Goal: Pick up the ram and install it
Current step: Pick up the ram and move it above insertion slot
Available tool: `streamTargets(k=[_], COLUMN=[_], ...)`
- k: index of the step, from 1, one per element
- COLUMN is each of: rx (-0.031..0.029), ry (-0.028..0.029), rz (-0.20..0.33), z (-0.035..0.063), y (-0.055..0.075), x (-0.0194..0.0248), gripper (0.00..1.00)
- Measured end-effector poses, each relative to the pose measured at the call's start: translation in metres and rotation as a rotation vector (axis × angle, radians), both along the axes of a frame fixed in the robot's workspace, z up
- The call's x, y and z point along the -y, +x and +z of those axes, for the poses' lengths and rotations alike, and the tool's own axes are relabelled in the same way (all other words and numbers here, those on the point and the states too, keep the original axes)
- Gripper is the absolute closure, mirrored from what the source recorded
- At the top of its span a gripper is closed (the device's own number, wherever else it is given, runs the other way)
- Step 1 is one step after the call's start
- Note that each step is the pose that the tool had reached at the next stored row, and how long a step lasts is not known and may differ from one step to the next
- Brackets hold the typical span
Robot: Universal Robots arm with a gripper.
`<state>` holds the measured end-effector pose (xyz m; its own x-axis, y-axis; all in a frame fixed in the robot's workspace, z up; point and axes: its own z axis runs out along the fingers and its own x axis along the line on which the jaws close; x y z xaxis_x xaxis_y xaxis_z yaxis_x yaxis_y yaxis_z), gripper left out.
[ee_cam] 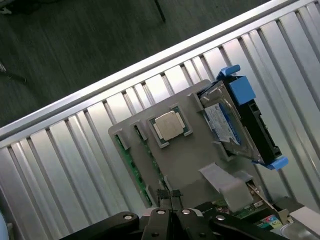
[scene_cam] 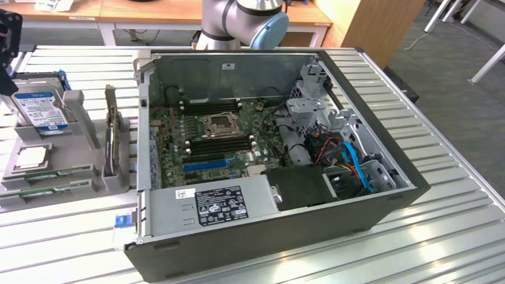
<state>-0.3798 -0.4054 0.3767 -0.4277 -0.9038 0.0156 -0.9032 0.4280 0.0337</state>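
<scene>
Wrist view: gripper (ee_cam: 171,197) clenched, empty, above the gray tray (ee_cam: 190,155), near the ram (ee_cam: 127,159).

Hard drive (scene_cam: 41,109), processor (scene_cam: 32,157), open computer case (scene_cam: 316,236)

The holder (ee_cam: 190,157) hides most of the ram (ee_cam: 129,160); the top edge crops the arm (scene_cam: 236,21).

Robotics lab or workshop: arm (scene_cam: 236,18) standing at a ribbed metal table (scene_cam: 446,198); open PC case (scene_cam: 261,254) lying on it beside a grey parts holder (scene_cam: 79,139); wooden desks (scene_cam: 150,12) and carpet (scene_cam: 450,71) showing behind.
</scene>
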Motion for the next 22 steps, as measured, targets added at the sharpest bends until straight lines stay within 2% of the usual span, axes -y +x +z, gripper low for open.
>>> streamTargets(k=[3, 16, 18, 22], rx=[0.0, 0.0, -0.0001, 0.0001], ry=[0.0, 0.0, 0.0, 0.0], rz=[0.073, 0.309, 0.328, 0.332], z=[-0.0004, -0.0018, -0.0019, -0.0019], y=[0.0, 0.0, 0.0, 0.0], x=[0.0, 0.0, 0.0, 0.0], gripper=[0.9, 0.9, 0.9, 0.9])
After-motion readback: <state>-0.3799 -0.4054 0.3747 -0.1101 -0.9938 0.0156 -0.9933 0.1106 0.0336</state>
